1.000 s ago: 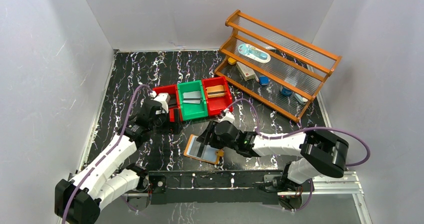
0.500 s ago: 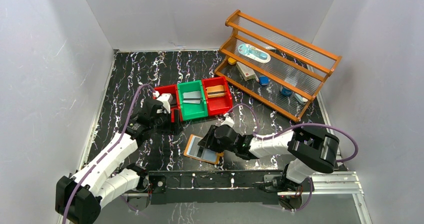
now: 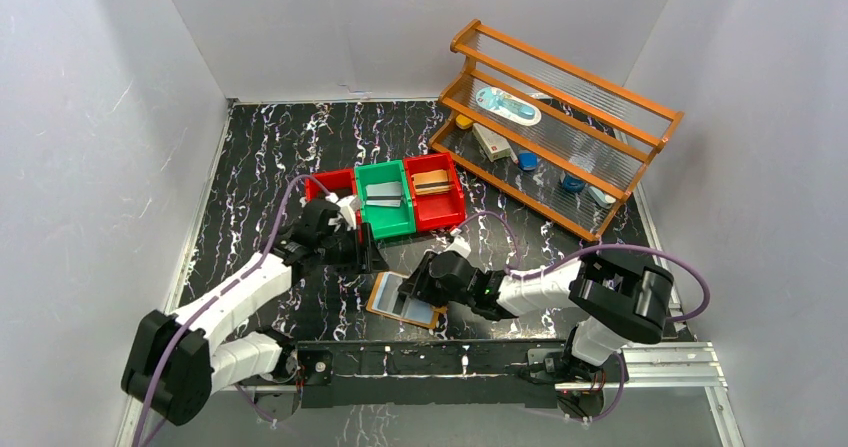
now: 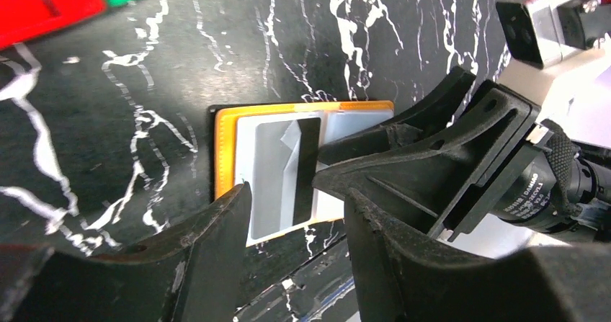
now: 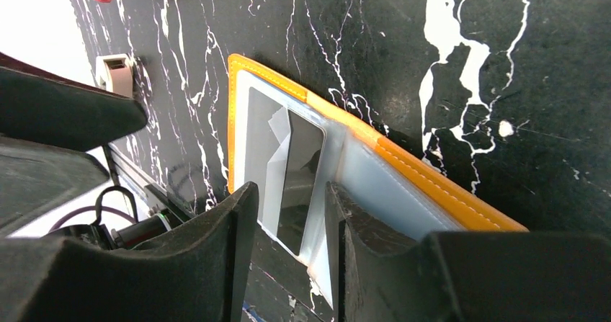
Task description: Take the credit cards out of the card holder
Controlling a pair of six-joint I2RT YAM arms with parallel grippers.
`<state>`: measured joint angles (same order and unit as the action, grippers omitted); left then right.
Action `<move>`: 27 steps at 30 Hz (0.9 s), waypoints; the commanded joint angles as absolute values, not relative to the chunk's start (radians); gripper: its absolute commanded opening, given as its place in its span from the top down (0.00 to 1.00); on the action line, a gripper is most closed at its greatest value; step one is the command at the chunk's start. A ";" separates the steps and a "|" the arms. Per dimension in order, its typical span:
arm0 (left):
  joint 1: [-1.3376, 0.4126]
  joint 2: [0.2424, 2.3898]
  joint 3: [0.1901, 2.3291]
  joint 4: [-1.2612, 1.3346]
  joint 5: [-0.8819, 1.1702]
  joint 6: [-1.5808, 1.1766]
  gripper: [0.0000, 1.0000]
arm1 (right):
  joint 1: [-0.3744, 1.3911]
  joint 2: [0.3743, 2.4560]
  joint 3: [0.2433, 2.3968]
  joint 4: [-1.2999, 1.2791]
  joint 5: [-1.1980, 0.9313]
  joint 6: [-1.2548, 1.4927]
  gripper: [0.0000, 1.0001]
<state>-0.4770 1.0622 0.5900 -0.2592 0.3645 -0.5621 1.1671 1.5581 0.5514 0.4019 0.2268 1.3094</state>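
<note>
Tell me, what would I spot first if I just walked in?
The bright orange card holder lies open on the black marbled table near the front edge, a card showing in its clear pocket. The left gripper and the right gripper crowd over it from either side. Behind stand red and green bins, and a wooden rack at the back right.

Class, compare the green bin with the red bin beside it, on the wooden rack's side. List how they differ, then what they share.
Colour: the green bin is green, the red bin is red.
Contents: the green bin holds grey cards; the red bin holds a brown item.
Place: the green bin sits mid-row, the red bin at the row's end.
Both are open-topped rectangular bins, side by side.
</note>
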 commanded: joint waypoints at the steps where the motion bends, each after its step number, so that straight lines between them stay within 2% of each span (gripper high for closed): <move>1: -0.511 1.142 0.593 -0.189 0.505 -0.595 0.54 | 1.169 1.580 0.518 0.472 0.230 1.348 0.53; 9: -0.575 1.205 0.541 -0.171 0.427 -0.616 0.61 | 1.160 1.585 0.498 0.504 0.219 1.362 0.59; 27: -0.632 1.263 0.481 -0.172 0.318 -0.656 0.66 | 1.154 1.586 0.504 0.598 0.158 1.322 0.69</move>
<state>-0.6235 1.2537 0.5167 -0.1444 0.3698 -0.6518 1.1561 1.5795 0.5064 0.5114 0.1787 1.3499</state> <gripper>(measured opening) 0.342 0.326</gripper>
